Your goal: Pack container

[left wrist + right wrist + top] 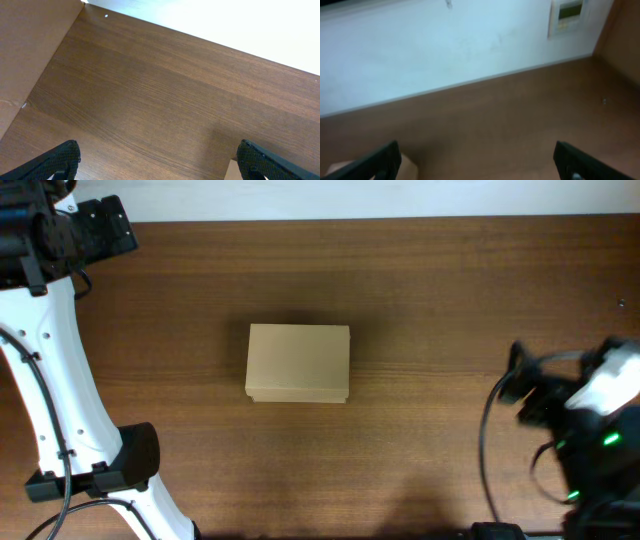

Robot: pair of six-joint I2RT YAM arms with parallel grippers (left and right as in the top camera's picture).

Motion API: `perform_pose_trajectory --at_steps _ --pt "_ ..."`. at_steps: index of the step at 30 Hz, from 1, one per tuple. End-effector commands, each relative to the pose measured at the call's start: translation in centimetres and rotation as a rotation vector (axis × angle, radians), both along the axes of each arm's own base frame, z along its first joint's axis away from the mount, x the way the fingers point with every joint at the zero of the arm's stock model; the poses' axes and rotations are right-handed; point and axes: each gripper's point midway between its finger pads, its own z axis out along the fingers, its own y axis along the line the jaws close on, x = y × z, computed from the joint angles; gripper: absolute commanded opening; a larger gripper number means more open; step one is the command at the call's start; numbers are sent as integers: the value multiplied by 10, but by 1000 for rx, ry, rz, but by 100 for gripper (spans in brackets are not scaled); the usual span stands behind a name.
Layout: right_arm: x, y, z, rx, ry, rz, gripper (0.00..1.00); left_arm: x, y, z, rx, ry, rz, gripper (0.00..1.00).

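1. In the left wrist view the left tool is released; its two black fingers stand wide apart at the lower corners, with only bare wood between them; a small tan corner shows just inside the right-hand finger, too little of it to say what it is.
2. In the right wrist view, which is blurred, the right tool is likewise released; its dark fingers are spread and grasp nothing; a pale shape sits by the lower left finger, and I cannot tell what it is.
3. From overhead, the white left arm climbs along the left edge to a black head at the far left corner; the dark right arm is bunched at the near right, with a green light glowing on it.
4. The box lies about mid-surface, between the two arms and well apart from both; its long side runs left to right; its lid is down, with a thin lip along the near edge.
5. The brown wooden surface stretches on behind the box to its far edge.
6. Beyond that edge stands a white wall; a small plate is fixed to it at the upper right.
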Motion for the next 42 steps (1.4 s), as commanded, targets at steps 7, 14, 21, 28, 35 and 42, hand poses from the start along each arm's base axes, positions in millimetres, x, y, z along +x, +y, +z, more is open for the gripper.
perform_pose_trajectory --at_steps 7,14,21,28,35,42 --pt "-12 3 -127 3 -43 11 99 -4 1 7 11 -16 2 100" --pt "-8 4 -160 -6 -185 16 99 -4 1 7 11 -16 3 100" --pt "-1 7 -179 -2 -188 35 99 -4 1 7 11 -16 2 100" --pt "2 6 -192 -2 -178 34 99 -4 1 7 11 -16 3 100" --pt "2 6 -191 -3 -189 34 99 -4 1 7 11 -16 3 100" --pt "5 6 -188 -5 -219 34 99 -4 1 7 11 -16 3 100"
